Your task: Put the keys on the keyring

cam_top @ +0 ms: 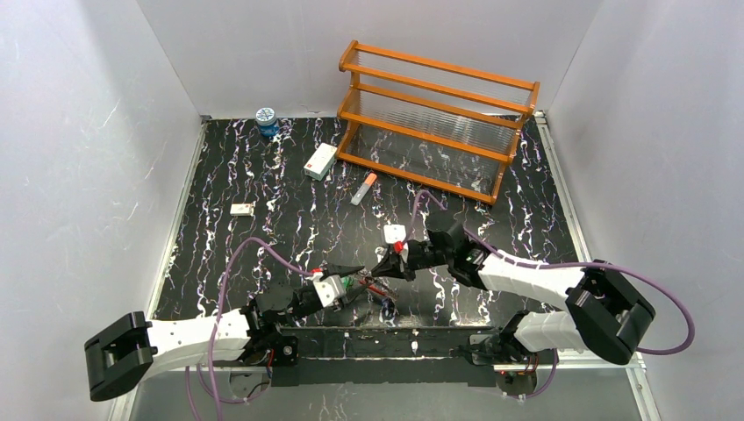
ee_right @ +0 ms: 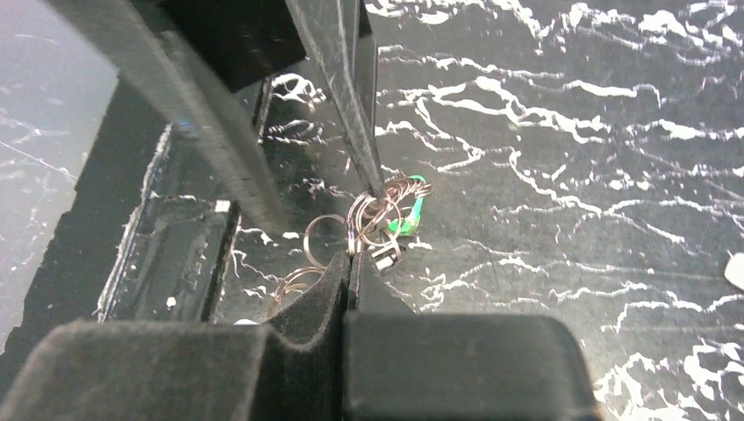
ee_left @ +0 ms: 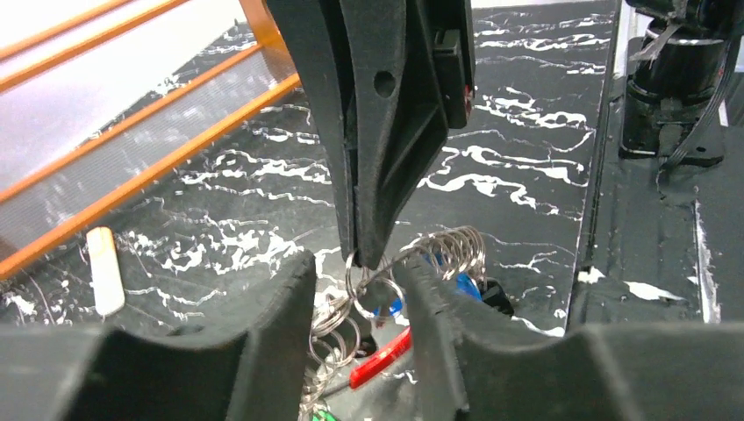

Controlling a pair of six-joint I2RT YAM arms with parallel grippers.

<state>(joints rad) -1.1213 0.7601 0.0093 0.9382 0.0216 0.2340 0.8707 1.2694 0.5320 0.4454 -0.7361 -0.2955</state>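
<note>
Keyring (ee_left: pixel 456 250): silvery wire coils, red stretch; keys (ee_right: pixel 405 215) green- and blue-headed. Right gripper (ee_right: pixel 350 259) jaws clamped on keyring; left gripper (ee_left: pixel 361 272) jaws apart.

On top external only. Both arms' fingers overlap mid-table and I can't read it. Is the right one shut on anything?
Observer: Yes, the right fingers are shut, with their tips pinching the cluster of silvery rings.
Operator: And the left?
Observer: Open. The left fingers stand one on each side of the right tip and grip nothing.
Operator: Any key on that cluster?
Observer: A green key head sits at its far edge. I cannot tell whether it is threaded on.
</note>
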